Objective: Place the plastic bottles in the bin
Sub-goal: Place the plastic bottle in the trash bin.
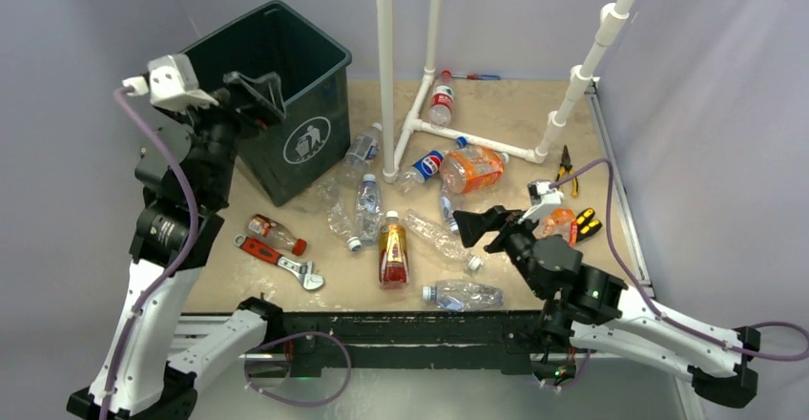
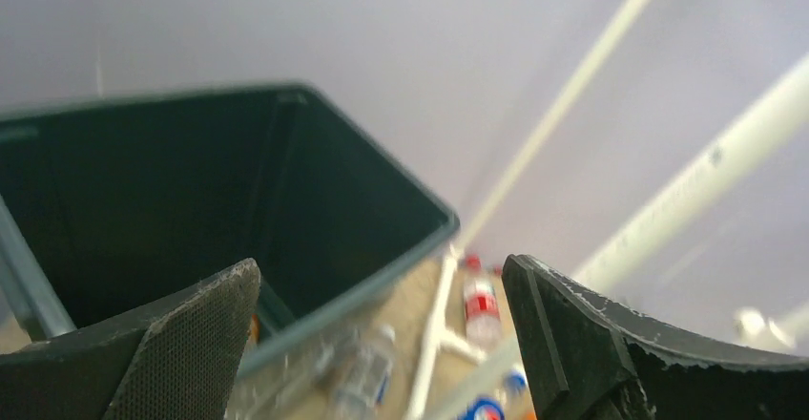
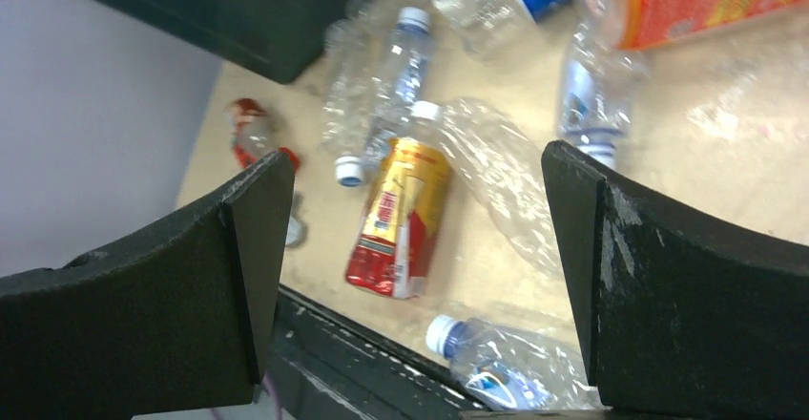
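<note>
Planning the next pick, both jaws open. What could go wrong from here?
1. Right jaws hang over a crowded patch: the amber bottle lies close beside a crushed clear bottle. Closing could catch both or squirt one away.
2. The clear bottle by the near edge of the table could roll off if nudged.
3. Left jaws sit at the rim of the bin. Pulling back might knock it.

The top camera looks down from behind the arms. The left wrist looks closely into the dark green square plastic bin (image 2: pixel 143 181), and the right wrist looks onto the gold-labelled plastic bottle (image 3: pixel 399 218). The top view shows both.
</note>
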Controlling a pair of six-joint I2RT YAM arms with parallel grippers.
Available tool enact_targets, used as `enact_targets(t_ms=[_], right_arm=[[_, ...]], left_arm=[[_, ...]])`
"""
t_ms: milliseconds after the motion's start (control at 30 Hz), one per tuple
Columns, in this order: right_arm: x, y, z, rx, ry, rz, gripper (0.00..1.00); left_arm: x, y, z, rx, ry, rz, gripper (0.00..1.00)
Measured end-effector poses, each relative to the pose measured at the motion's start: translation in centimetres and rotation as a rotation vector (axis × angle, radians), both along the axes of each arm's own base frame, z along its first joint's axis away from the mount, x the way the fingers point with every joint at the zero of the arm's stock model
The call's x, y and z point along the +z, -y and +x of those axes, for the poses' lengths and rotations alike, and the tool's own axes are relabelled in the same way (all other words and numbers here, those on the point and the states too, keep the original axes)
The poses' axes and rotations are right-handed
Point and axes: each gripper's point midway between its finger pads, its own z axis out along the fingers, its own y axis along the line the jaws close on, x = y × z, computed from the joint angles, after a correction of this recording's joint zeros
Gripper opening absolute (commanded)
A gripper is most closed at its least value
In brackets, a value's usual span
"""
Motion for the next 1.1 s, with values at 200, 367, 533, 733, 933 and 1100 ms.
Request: enact_targets(t_ms=[200,367,533,733,933,1100], right_arm=[[-3.5,-0.2,1.2,-0.096,-0.105,-0.06,0.99],[-4.1,0.5,2.4,-0.167,-0.146,-0.019,0.99],[-4.3,2.5,6.3,-0.27,-0.188,0.056,0.99],[-7.0,2.9,9.4,-0.29,-0.297,0.178,0.99],[-10.4,3.1,9.9,-0.314,-0.369,0.385,0.99],[-12.5,2.7,10.7,-0.347,-0.427,0.455,0.99]], left_arm=[[-10.0,2.6,-1.5,-0.159,-0.26,0.01,0.99],[-18.2,4.3,-2.8,-0.249,-0.468,-0.009,0.99],[-19.1,6.9,-3.5,-0.38,-0.483,-0.1,0.99],[-22.0,9.0,-3.9,-0.482,-0.538,-0.159,0.99],[-25.2,9.8,-5.3,-0.537,-0.594,-0.198,0.98],[-26.0,10.3,-6.1,-0.569,-0.59,-0.232,0.97]])
